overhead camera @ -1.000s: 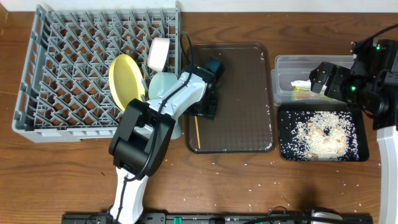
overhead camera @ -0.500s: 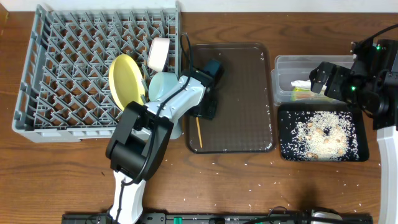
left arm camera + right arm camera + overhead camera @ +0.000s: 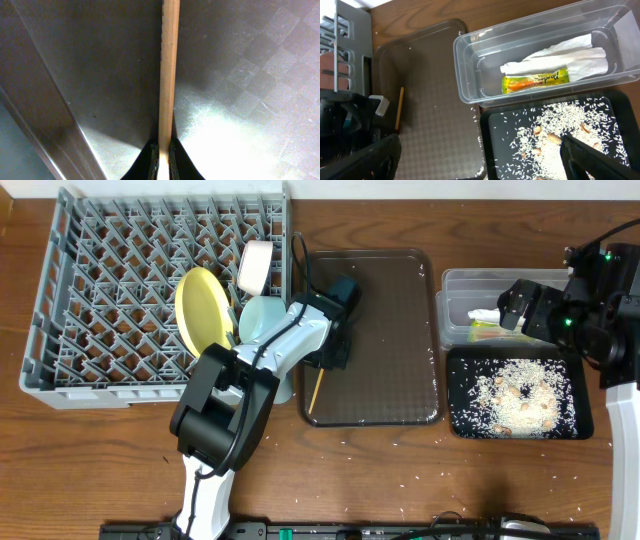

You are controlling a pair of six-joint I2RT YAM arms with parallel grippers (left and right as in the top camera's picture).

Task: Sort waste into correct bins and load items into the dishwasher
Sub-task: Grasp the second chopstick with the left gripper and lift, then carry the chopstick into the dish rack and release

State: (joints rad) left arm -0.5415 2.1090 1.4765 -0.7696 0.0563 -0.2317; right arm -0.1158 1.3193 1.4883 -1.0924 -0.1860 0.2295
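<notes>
At the far left sits the grey dish rack (image 3: 60, 370), with the yellow plate (image 3: 200, 310), a white bowl (image 3: 257, 265) and the light-blue bowl (image 3: 262, 315) standing among its right-hand pegs. Just right of it, my left gripper (image 3: 164, 155) is down on the brown serving tray (image 3: 390, 330), jaws drawn narrow and pinching one wooden chopstick (image 3: 168, 65) near its end. The rest of the stick lies flat along the tray's left side. I see only this one; where its partner is I cannot tell.

The pinch is thin and off-centre, so I expect the long free end to sag or swivel as I lift, and it could snag the tray's raised rim or slip out. My forearm is close to the blue bowl, so a careless swing toward the rack could knock it.

To the right, the clear tub (image 3: 470, 75) holds the napkin (image 3: 565, 52) and sachet (image 3: 536, 81). The black tray (image 3: 452, 395) nearer me holds the rice (image 3: 515, 395). My right gripper (image 3: 515, 308) hangs above the tub, spread wide and empty.
</notes>
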